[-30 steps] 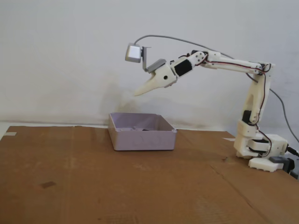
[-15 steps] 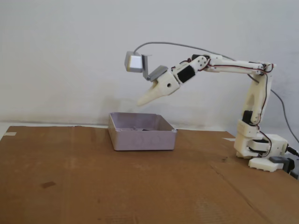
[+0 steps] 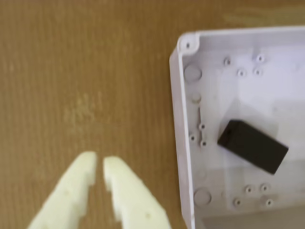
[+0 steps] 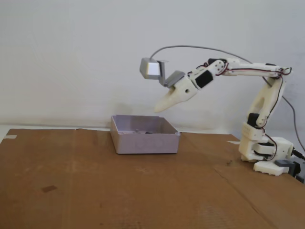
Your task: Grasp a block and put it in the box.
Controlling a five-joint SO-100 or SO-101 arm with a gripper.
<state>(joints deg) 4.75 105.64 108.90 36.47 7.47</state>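
Note:
A black block point(image 3: 253, 145) lies on the floor of the white plastic box point(image 3: 183, 124). In the fixed view the box point(image 4: 145, 142) stands on the brown cardboard surface, and only a dark sliver of the block point(image 4: 148, 132) shows over its rim. My gripper point(image 3: 99, 162) has cream fingers almost closed with a thin gap and nothing between them. In the wrist view it is over bare cardboard to the left of the box. In the fixed view the gripper point(image 4: 158, 109) hangs in the air above the box's far rim.
The arm's base point(image 4: 267, 157) stands at the right of the cardboard sheet point(image 4: 95, 191). A small dark mark point(image 4: 48, 189) is on the cardboard at front left. A white wall is behind.

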